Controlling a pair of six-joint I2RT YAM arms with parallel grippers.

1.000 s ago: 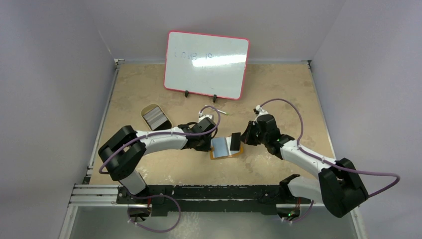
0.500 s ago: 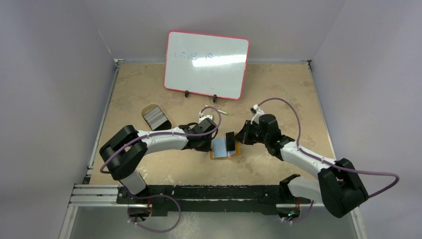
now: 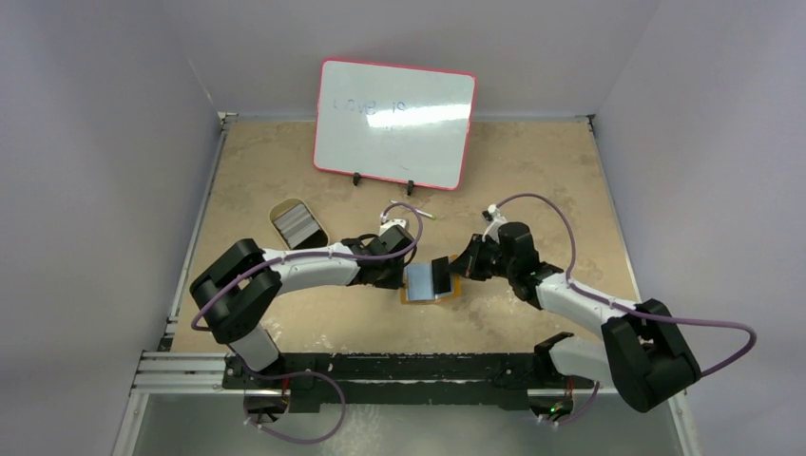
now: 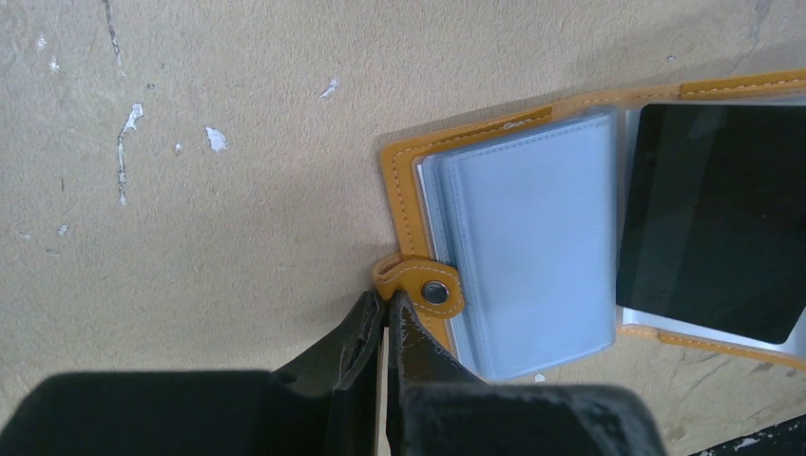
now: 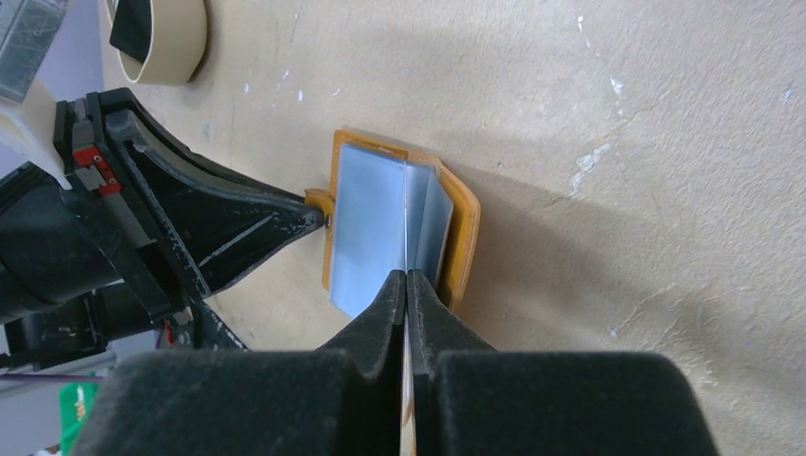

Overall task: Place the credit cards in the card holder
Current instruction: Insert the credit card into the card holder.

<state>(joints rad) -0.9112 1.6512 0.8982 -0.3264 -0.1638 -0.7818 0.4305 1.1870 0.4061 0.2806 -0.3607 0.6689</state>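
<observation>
1. Tan, scuffed surface [image 3: 532,180] between pale walls, with a whiteboard [image 3: 394,123] propped at the back and an oval tin dish [image 3: 298,224] left of centre in the top view.
2. Card holder [image 3: 419,282] lies open at mid-frame between the two arms, with its bluish sleeves [image 4: 532,237] facing up and its snap tab [image 4: 423,282] pointing left.
3. Left gripper [image 4: 385,312]: fingers [image 4: 361,337] together, tips against the snap tab. Whether they pinch any of it I cannot tell. It looks to be pinning the holder in place.
4. Right gripper [image 5: 407,280]: fingers [image 5: 380,313] clamped on a black credit card [image 4: 713,228], held tilted over the holder's right half.
5. Progress, as I judge it, is early. The sleeves in view look empty, and this card sits over a pocket but is not visibly seated.
6. Left to do: slide this card home, then fetch the others. A dark flat shape in the dish may be one, though that is unclear.
</observation>
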